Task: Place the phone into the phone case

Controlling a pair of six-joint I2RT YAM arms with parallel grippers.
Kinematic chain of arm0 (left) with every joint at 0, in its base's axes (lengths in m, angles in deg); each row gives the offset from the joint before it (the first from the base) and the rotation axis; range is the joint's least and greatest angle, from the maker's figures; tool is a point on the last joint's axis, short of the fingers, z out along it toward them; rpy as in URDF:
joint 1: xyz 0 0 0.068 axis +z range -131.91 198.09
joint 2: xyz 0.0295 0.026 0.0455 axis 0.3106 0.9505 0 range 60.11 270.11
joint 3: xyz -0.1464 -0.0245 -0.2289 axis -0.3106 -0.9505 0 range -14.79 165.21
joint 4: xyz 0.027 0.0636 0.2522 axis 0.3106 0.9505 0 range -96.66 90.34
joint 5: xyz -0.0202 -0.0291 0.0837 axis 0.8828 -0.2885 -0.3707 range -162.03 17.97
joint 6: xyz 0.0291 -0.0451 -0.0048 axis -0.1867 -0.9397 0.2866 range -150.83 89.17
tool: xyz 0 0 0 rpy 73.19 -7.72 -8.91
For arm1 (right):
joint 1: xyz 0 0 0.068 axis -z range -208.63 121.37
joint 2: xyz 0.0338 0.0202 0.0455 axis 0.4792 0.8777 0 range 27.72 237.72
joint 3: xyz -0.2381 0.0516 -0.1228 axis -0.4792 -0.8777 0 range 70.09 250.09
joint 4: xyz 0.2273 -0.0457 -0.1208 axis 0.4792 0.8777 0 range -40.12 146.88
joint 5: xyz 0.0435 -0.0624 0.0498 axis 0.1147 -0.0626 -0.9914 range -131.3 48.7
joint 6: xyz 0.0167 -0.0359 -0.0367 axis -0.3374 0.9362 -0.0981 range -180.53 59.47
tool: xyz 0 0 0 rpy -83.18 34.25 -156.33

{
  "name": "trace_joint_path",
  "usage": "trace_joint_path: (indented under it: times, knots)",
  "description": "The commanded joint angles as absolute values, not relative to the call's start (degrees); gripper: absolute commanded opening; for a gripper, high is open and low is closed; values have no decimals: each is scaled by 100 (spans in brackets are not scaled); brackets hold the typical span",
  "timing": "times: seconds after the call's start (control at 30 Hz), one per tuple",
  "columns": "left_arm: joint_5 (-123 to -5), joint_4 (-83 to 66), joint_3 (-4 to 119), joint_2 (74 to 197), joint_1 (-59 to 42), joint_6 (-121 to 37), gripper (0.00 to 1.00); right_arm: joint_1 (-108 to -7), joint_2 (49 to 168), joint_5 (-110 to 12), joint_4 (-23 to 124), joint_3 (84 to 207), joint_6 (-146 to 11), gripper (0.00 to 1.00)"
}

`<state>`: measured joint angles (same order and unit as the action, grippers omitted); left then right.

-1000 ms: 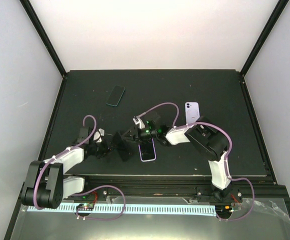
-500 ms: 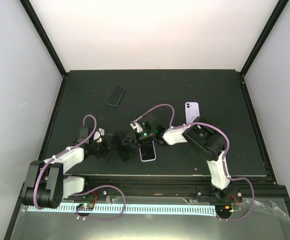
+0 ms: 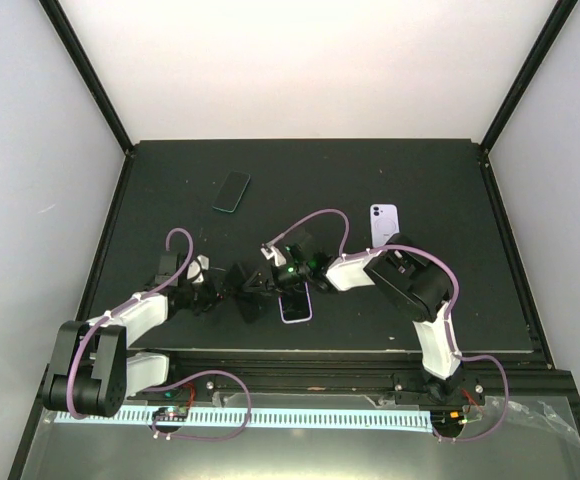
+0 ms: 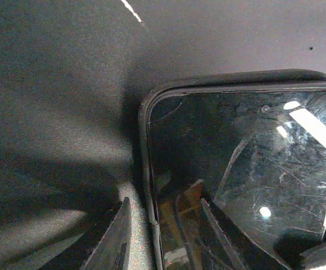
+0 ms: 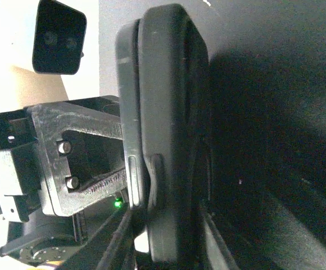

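Left claw (image 4: 164, 207): part open around the phone (image 4: 247, 169) near one long edge, one finger (image 4: 118, 239) behind the back and the other over the scratched glass. Right claw (image 5: 168, 225): its two fingers stand close on either side of the same item, one against the glass side and one against the back. Whether they press or merely flank it cannot be told. The two claws meet from opposite sides near the front middle of the tabletop (image 3: 170, 200), the left from the left and the right from the right. The phone is held up on edge between them, clear of the surface in the right wrist view. In that view it appears edge-on as a grey slab with a side button. The black phone case (image 5: 171, 112) lies against its back and wraps the rounded corner. A seam shows along the length, so the phone looks partly seated rather than flush. In the left wrist view the case rim frames the upper corner of the screen. The left wrist camera (image 5: 59, 42), in its white housing, shows behind the left claw's grey finger. Further out, three other items lie flat on the tabletop: a lilac-rimmed phone (image 3: 294, 305) just right of the claws, a lilac phone (image 3: 384, 222) lying back-up further right, and a teal-edged phone (image 3: 232, 191) well apart toward the rear left.
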<state>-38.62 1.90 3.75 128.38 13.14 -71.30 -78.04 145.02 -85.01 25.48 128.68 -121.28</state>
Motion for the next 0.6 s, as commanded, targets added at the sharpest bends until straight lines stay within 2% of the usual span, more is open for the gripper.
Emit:
trace_joint_path:
  times: [0.0, 0.07, 0.2, 0.27, 0.37, 0.43, 0.5, 0.57]
  knots:
    - [-3870, 135, 568, 12876, 1298, -7005, 35, -7868, 14282, -8685, 2230, 12804, -12187, 26]
    - [-3863, 116, 561, 12886, 1300, -7003, 35, -7873, 14249, -8648, 2215, 12772, -12175, 15]
    - [-3844, 93, 551, 12909, 1293, -7005, 35, -7866, 14169, -8504, 2433, 12757, -12035, 7]
    - [-3829, 85, 551, 12915, 1303, -7003, 35, -7871, 14142, -8437, 2570, 12785, -11938, 8]
    - [-3822, 69, 534, 12911, 1299, -7011, 35, -7873, 14101, -8343, 2805, 12840, -11800, 24]
    - [-3821, 61, 533, 12923, 1295, -7016, 35, -7868, 14061, -8221, 2980, 12882, -11698, 28]
    - [-3822, 57, 523, 12920, 1304, -7012, 35, -7869, 14030, -8140, 3115, 12897, -11598, 27]
    - [-3819, 55, 524, 12927, 1295, -7019, 35, -7871, 14022, -8092, 3187, 12907, -11544, 20]
